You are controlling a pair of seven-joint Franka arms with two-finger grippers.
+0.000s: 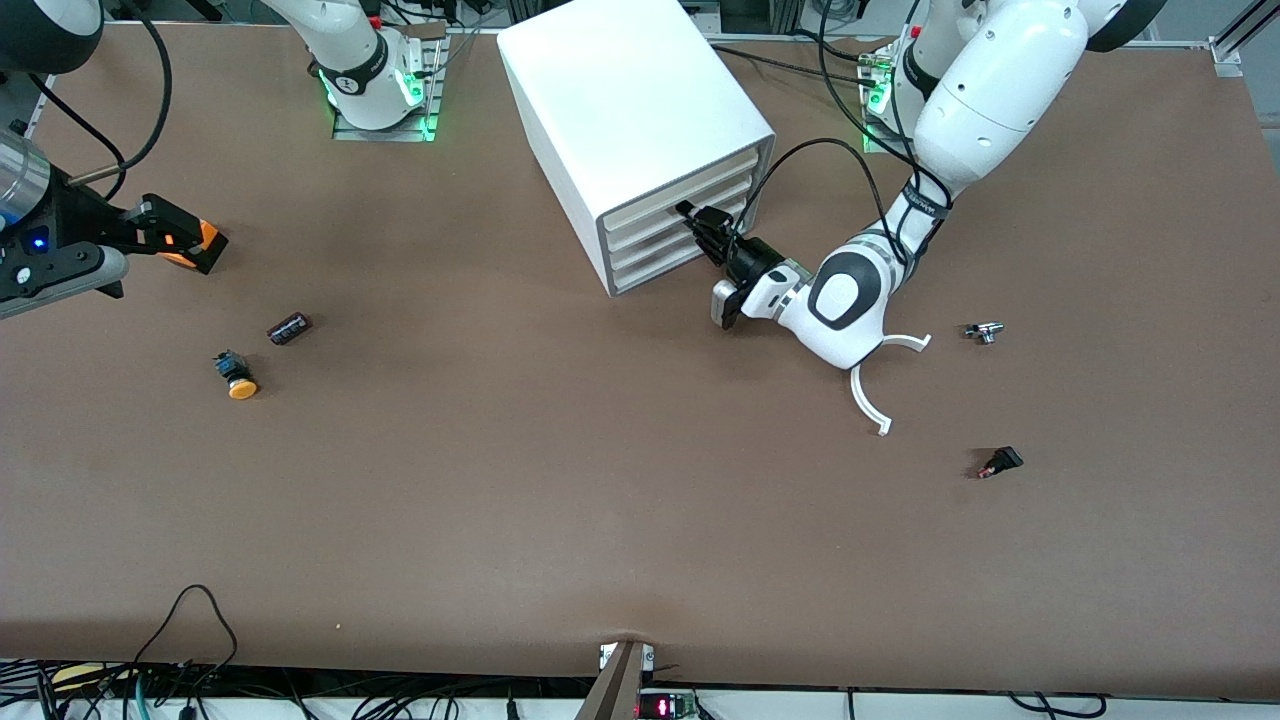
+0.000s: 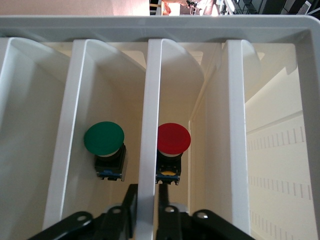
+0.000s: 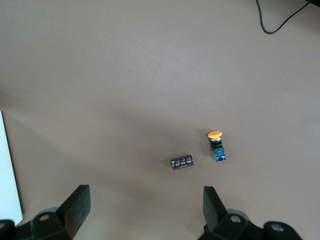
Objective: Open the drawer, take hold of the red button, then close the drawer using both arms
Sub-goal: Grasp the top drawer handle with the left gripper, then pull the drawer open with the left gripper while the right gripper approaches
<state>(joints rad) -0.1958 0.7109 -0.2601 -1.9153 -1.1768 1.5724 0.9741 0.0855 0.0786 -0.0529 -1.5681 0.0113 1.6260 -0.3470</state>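
The left gripper [image 1: 697, 222] is at the front of the white cabinet [image 1: 630, 110], its black fingers [image 2: 131, 200] set narrowly on either side of a thin white edge, probably the lip of a drawer front, though from the wrist view I can't be certain which part it is. Whether the pads actually pinch that edge I cannot tell. Just past the fingertips, the drawer [image 2: 172, 100] holds the button [image 2: 173, 145], lying on its side with the round red cap pointing sideways. In the compartment beside it, across the white wall, lies a similar button with a green cap [image 2: 104, 145]. The other compartments I can see look bare and cream-coloured.

In the front view the four stacked drawers look close to flush with the cabinet's face.

The right gripper [image 3: 145, 205] hangs with its fingers spread wide and nothing between them, over the table [image 1: 560, 500] at the right arm's end, where that arm waits. Below it on the brown surface lie a dark cylindrical part [image 1: 289, 328] and, just beside it and nearer the front camera, an orange-capped button [image 1: 236, 376].

Toward the left arm's end lie a curved white bracket [image 1: 872, 400], a small metal piece [image 1: 985, 331] and a small black part [image 1: 1000, 462].
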